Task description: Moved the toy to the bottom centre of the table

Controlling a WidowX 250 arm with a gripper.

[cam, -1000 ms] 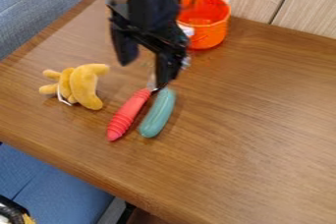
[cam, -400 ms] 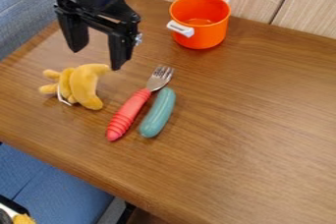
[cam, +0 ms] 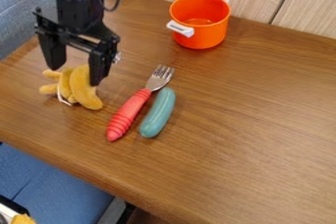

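The black gripper [cam: 75, 74] hangs over the upper left of the table, its two fingers spread apart with nothing held between them. Just below and behind it, a yellow plush toy [cam: 82, 90] with a white string lies on the wooden table [cam: 249, 134]. The right finger covers part of the toy's upper right side. Whether the finger touches the toy, I cannot tell.
A fork [cam: 128, 113] with a red handle lies right of the toy, with a teal elongated object [cam: 158, 113] beside it. An orange pot [cam: 209, 33] with white handles stands near the back wall. Blue seating [cam: 49, 183] lies beyond the table's front-left edge.
The gripper has moved left from above the fork to above the yellow toy. The pot and fork tines, partly covered before, are now uncovered. The toy has not moved.
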